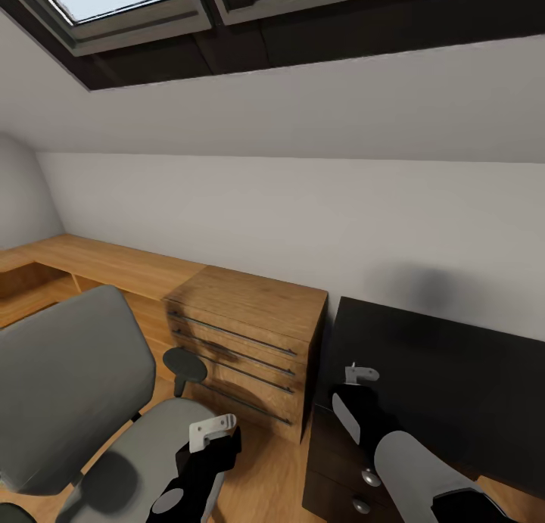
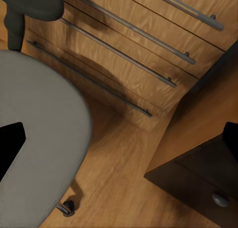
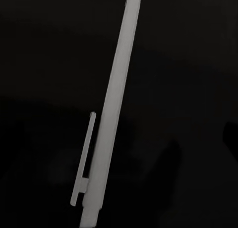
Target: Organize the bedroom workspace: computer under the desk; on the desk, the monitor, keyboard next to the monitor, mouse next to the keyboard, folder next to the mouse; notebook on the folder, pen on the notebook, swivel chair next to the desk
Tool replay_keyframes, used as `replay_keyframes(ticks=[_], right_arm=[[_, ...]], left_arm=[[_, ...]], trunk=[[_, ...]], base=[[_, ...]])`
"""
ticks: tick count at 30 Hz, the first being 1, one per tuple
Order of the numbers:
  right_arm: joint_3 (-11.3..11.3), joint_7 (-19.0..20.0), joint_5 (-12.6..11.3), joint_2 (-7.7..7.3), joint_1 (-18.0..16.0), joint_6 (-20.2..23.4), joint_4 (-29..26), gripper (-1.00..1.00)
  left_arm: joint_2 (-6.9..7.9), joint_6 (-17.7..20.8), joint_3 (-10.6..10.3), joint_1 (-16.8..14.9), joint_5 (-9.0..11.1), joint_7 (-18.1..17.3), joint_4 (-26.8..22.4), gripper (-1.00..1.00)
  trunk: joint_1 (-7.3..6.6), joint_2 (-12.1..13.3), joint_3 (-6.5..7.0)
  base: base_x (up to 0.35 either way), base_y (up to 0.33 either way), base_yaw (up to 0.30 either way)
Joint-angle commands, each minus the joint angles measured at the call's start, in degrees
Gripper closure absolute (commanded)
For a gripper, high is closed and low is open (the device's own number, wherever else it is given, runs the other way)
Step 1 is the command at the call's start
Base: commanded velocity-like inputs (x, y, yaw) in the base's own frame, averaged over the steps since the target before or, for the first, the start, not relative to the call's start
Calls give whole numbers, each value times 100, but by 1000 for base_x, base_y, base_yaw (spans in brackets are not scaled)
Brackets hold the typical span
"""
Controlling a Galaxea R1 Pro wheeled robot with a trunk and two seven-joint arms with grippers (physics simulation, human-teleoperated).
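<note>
Right tool [image 1: 362,374] over black tabletop [image 1: 454,372], white pen [image 3: 111,119] close in its wrist view

Both tools are open. Left tool [image 1: 212,431] hangs above the grey swivel chair [image 1: 68,379], beside the wood cabinet [image 1: 250,341]. Judged: the pen is still to be grasped, and no notebook is visible here

Black arms, grey oval panels, pale grey pincer [image 1: 213,430] brackets.

Floor gap [image 1: 265,470] between chair [image 1: 68,387], cabinet [image 1: 242,341]
</note>
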Motion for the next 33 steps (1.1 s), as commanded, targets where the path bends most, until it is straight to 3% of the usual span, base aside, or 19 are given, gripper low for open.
replay_keyframes(ticks=[1, 10, 15, 33], right_arm=[[48, -46, -55, -6, -4, 32, -8, -100], [40, -46, -50, -16, -4, 32, -2, -100], [40, -46, -46, -17, -4, 32, -1, -100], [40, -46, -45, -17, -4, 32, 1, -100]], left_arm=[[4, 21, -15, -7, 23, 41, -9, -100], [-14, 14, -51, -7, 20, 41, -9, -100], [-20, 13, -47, -7, 20, 41, -9, -100], [-18, 12, -26, -7, 20, 49, -9, -100]], trunk=[[0, -4, -7], [0, -4, -7], [110, -205, -96], [198, -365, -168]], base=[[0, 30, 0], [0, 11, 0], [0, 0, 0], [0, 0, 0]])
